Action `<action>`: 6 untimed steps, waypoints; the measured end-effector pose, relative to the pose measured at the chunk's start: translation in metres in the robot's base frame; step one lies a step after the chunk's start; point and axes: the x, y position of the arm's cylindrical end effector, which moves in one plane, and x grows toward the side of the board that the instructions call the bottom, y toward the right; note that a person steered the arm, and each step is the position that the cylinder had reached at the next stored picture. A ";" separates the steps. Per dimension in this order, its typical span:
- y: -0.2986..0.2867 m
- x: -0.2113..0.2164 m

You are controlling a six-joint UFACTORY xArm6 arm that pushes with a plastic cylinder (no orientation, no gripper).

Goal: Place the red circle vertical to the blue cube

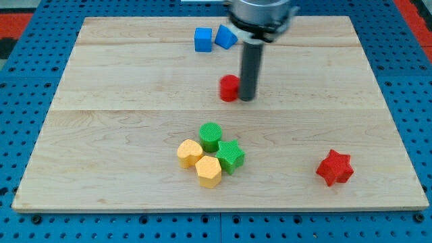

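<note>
Camera view, looking down at an angle on a pale wooden board (pixel 135 67) resting on a blue pegboard (pixel 27 223).

A dark rod comes down from the view's top, and my tip (pixel 248 99) sits on the board just above centre. It is a plain rod end, with nothing to open or close and nothing held. The red circle (pixel 229 88) lies at 9 o'clock from my tip, touching it or very nearly so; the exact contact is too fine to tell.

The blue cube (pixel 203 39) sits near the board's top edge, at about 11 o'clock from the red circle and a little to its left. A second blue block (pixel 226 37), tilted so its shape is unclear, sits just beside the cube at its 3 o'clock, partly under the arm.

In my judgement, a push toward 9 o'clock would bring the red circle straight below the cube, and my tip is on the correct side for that.

Well apart, toward 6 o'clock, is a tight cluster: a green cylinder (pixel 210 136), a green star (pixel 231 156) and two yellow blocks (pixel 190 153) (pixel 208 171). A red star (pixel 335 168) stands alone at the board's 4 o'clock. The wood between the red circle and the cube is bare.
</note>
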 end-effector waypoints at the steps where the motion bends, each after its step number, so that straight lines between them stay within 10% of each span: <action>1: -0.020 -0.024; 4: 0.233 0.114; 6: 0.188 0.185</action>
